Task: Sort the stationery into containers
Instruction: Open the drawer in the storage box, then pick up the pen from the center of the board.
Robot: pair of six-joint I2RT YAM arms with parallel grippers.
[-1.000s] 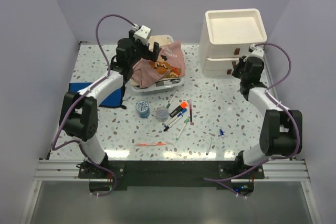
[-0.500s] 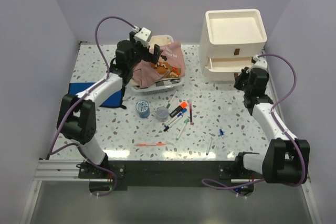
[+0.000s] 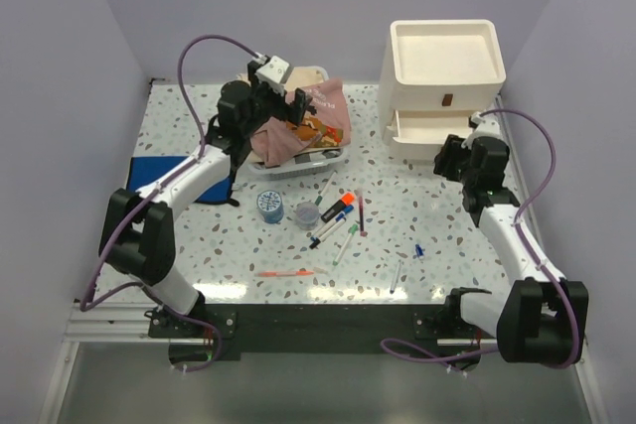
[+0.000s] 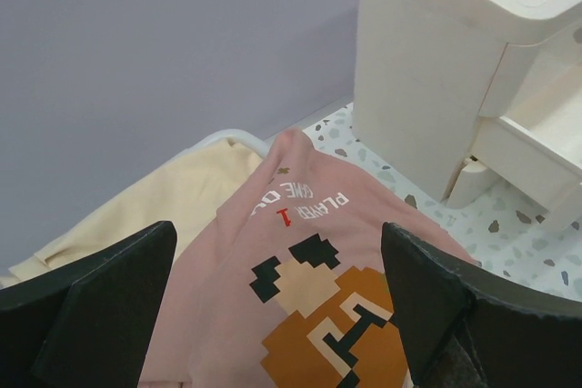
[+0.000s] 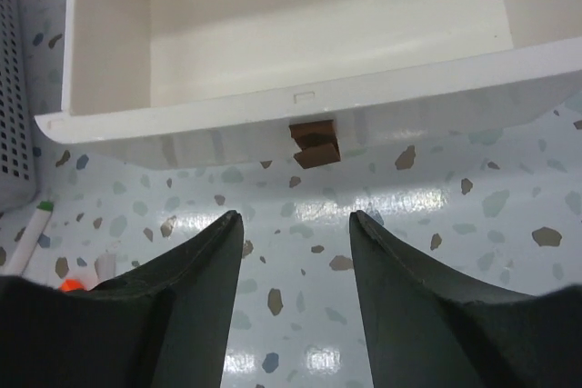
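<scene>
The container, a cream drawer unit (image 3: 442, 67), stands at the back right with its lower drawer (image 3: 425, 126) pulled out. In the right wrist view that drawer (image 5: 300, 34) is bare inside, and its brown handle (image 5: 315, 144) sits just ahead of my right gripper (image 5: 296, 217), which is open and apart from it. The same gripper (image 3: 449, 159) hovers in front of the drawer. The stationery lies mid-table: pens and markers (image 3: 338, 215), a blue tape roll (image 3: 269, 205), a clear cup (image 3: 306, 214), an orange pen (image 3: 283, 272). My left gripper (image 4: 277, 229) is open above a pink shirt (image 4: 309, 252).
A clear basket (image 3: 286, 170) of pink and beige clothes sits at the back centre under the left gripper (image 3: 288, 98). A blue cloth (image 3: 149, 166) lies at the left. A white pen (image 3: 397, 275) and a small blue item (image 3: 419, 251) lie near the right arm. Walls close in on three sides.
The right gripper pulled the lower drawer out by its handle, then let go, opened and backed off slightly. The left arm shifted a little over the basket.
</scene>
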